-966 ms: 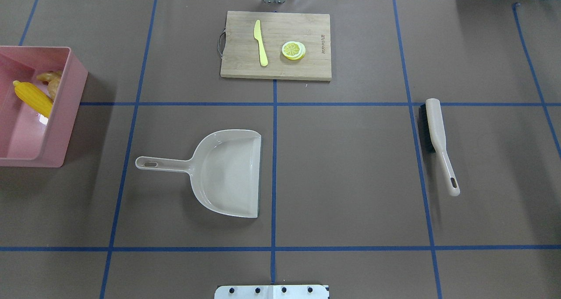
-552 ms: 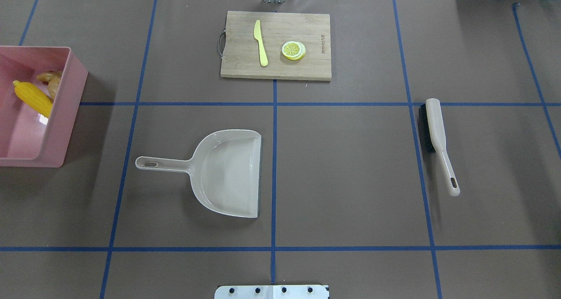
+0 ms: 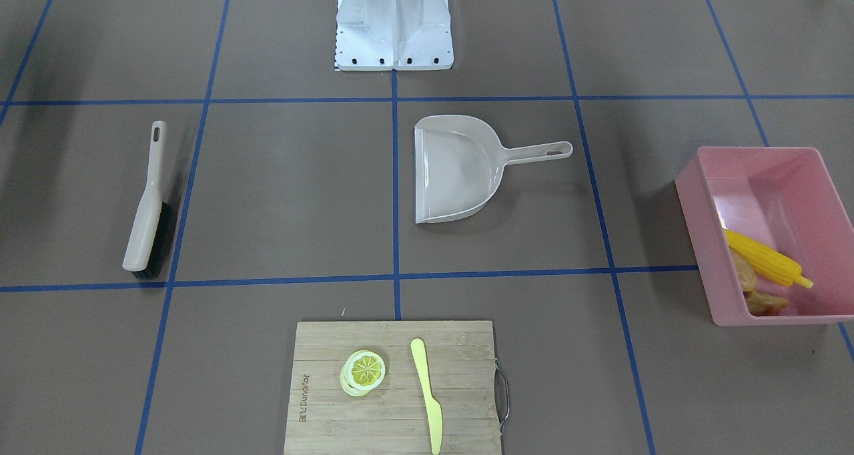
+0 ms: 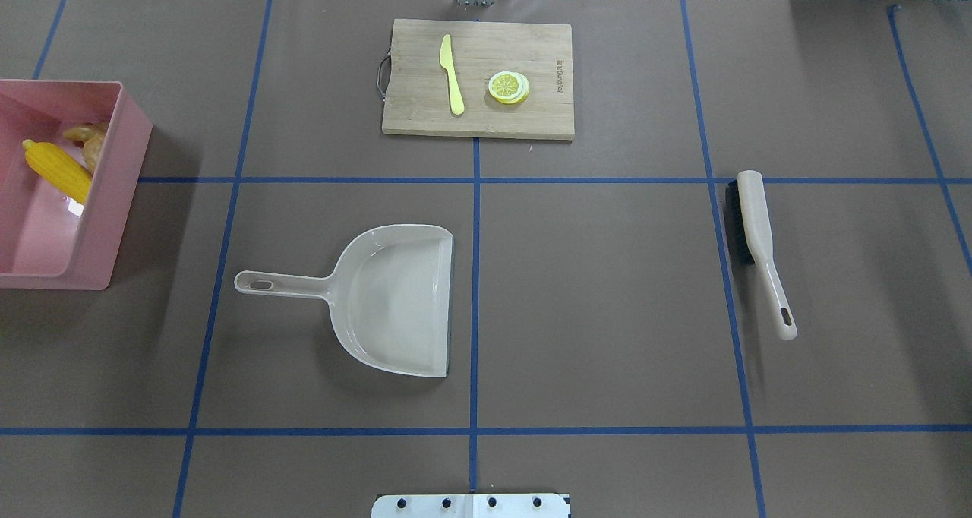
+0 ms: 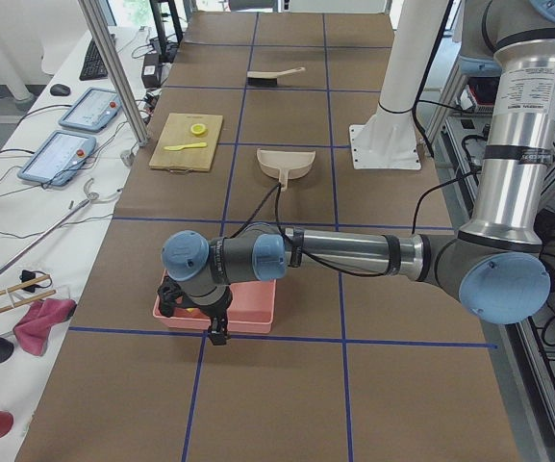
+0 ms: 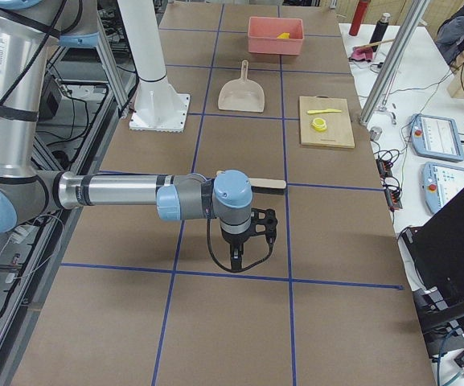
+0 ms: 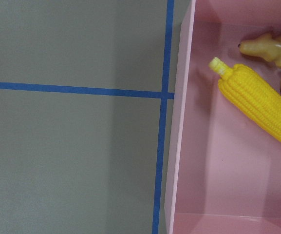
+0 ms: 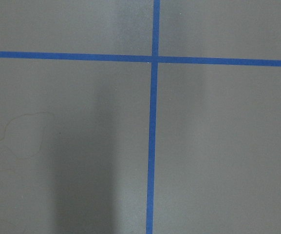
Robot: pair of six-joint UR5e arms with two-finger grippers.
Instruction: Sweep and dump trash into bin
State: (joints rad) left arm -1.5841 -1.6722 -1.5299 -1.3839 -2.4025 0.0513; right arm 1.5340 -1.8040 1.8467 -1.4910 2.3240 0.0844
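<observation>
The pink bin stands at the table's left end. Inside it lie the trash pieces: a yellow corn cob, a tan ginger root and a brown potato. The left wrist view looks straight down on the bin's wall and the corn cob. My left gripper hangs over the bin's outer end, open. My right gripper hovers over bare table beyond the brush; it is open too.
A beige dustpan lies near the table's middle, its handle pointing toward the bin. A beige brush lies on the right. At the far side, a wooden cutting board carries a yellow knife and lemon slices.
</observation>
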